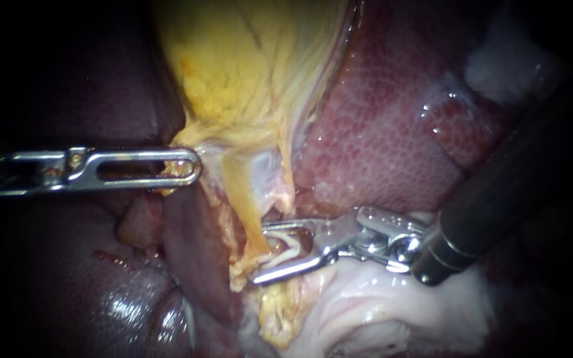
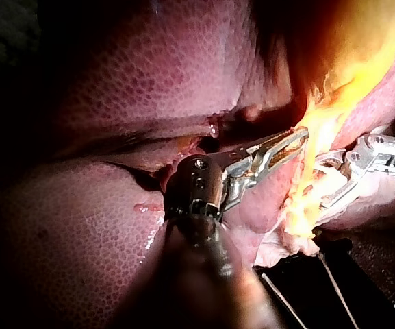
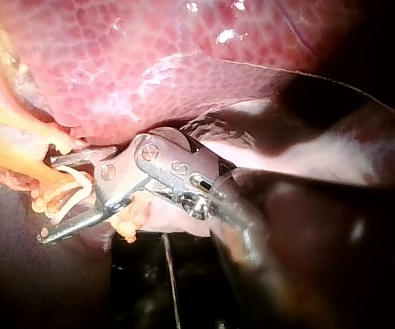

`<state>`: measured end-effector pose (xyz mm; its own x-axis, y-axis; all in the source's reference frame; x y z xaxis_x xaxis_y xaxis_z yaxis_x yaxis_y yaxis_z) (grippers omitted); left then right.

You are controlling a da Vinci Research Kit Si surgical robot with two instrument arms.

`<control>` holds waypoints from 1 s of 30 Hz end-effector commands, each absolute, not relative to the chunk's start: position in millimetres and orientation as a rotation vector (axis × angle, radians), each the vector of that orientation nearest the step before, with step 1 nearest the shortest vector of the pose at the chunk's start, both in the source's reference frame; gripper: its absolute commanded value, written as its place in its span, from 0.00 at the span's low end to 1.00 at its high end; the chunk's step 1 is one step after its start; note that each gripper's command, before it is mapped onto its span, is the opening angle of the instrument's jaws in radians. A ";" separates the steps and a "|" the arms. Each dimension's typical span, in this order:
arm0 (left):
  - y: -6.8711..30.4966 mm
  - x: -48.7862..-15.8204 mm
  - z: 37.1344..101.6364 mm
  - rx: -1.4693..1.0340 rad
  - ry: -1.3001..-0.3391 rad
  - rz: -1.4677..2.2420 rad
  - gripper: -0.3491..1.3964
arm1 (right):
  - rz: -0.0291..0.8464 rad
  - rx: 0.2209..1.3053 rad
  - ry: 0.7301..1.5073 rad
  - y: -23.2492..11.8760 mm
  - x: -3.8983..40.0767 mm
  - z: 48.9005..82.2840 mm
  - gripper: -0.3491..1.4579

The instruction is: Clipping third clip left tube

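The yellow gallbladder (image 1: 247,66) narrows into a thin yellow tube (image 1: 250,219) that runs down between liver lobes. My left instrument (image 1: 190,166) comes in level from the left, and its slotted jaws are shut on the yellow tissue at the gallbladder's neck; the left wrist view shows the same hold (image 2: 300,137). My right instrument (image 1: 263,255) reaches in from the right, its jaws open and straddling the tube. A white clip (image 1: 288,248) lies between them around the tube. The right wrist view shows these jaws (image 3: 50,199) spread on either side of the yellow strand (image 3: 26,161).
Dark red liver (image 1: 379,126) lies to the right of the gallbladder, with another lobe (image 1: 101,292) at the lower left. Pale white tissue (image 1: 366,311) sits under my right instrument's wrist. Whether other clips sit on the tube cannot be made out.
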<state>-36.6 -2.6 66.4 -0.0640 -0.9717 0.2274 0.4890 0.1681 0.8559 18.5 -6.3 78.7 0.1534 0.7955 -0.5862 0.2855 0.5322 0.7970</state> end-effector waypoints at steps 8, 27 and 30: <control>-2.6 -36.6 66.7 0.632 -1.005 -1.337 0.00 | 0.462 1.063 1.440 -6.8 20.1 77.7 0.52; -2.7 -36.8 66.8 0.630 -1.005 -1.337 0.00 | 0.514 1.070 1.475 -2.2 20.9 76.1 0.50; -2.7 -36.9 66.8 0.630 -1.005 -1.338 0.00 | 0.545 1.135 1.447 -2.1 20.4 76.4 0.34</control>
